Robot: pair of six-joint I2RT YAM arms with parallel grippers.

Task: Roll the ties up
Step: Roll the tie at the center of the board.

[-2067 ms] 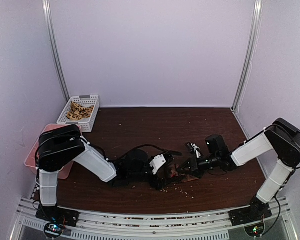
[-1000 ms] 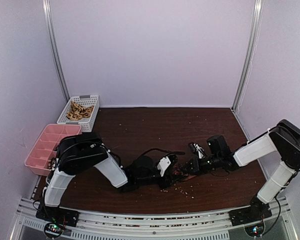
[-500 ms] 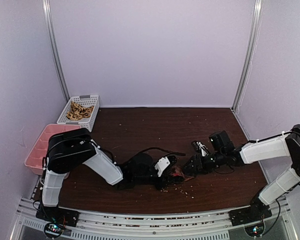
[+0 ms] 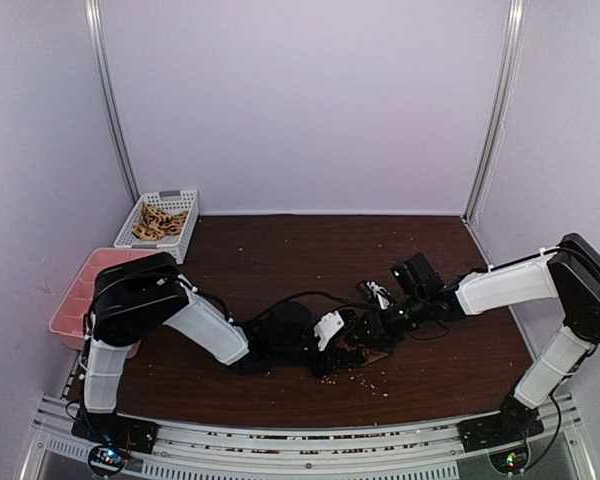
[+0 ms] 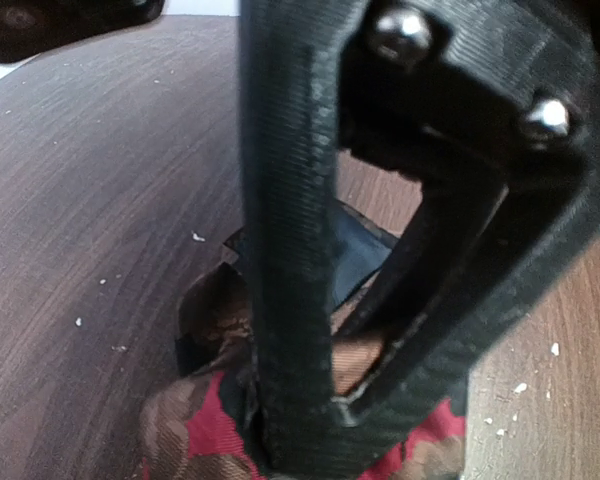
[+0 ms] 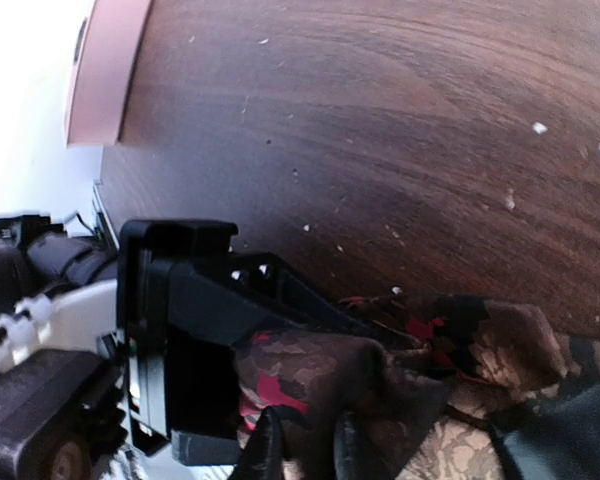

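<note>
Showing red only in wrist views: tie [image 6: 310,370]

A dark wood desk [image 4: 310,255] flecked with pale crumbs [image 4: 368,378]. A white slatted basket [image 4: 185,240] sits at the far left corner. Nearer, over the left edge, lies a pink divided tray [image 4: 70,300]. Pale walls [image 4: 300,100] surround it.

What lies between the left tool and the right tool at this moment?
Only the tie, bunched, brown with red patches. The left tool and the right tool both touch it. The right wrist view shows this best.
</note>
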